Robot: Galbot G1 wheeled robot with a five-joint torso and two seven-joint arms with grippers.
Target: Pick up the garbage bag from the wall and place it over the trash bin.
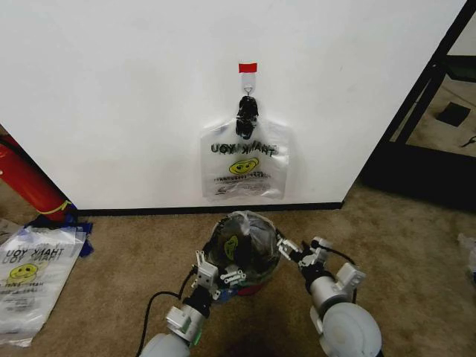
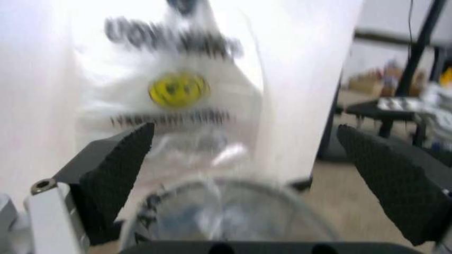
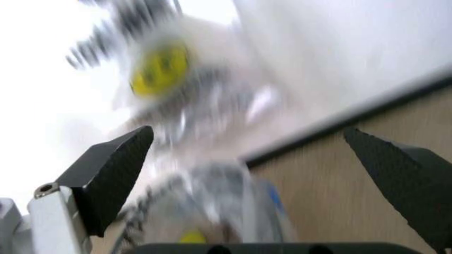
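The garbage bag (image 1: 244, 168) hangs on the wall (image 1: 149, 89), behind the trash bin (image 1: 243, 249) on the floor.

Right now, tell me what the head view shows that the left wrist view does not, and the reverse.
Head view alone: the small red tape strip and black hook clip on the plain white wall, a long red cylinder, spare printed bags on the carpet, and the right gripper.

Left wrist view alone: dark furniture legs off to one side.

Both: the hanging see-through THANK YOU garbage bag, the round bag-covered trash bin, and the open left gripper.
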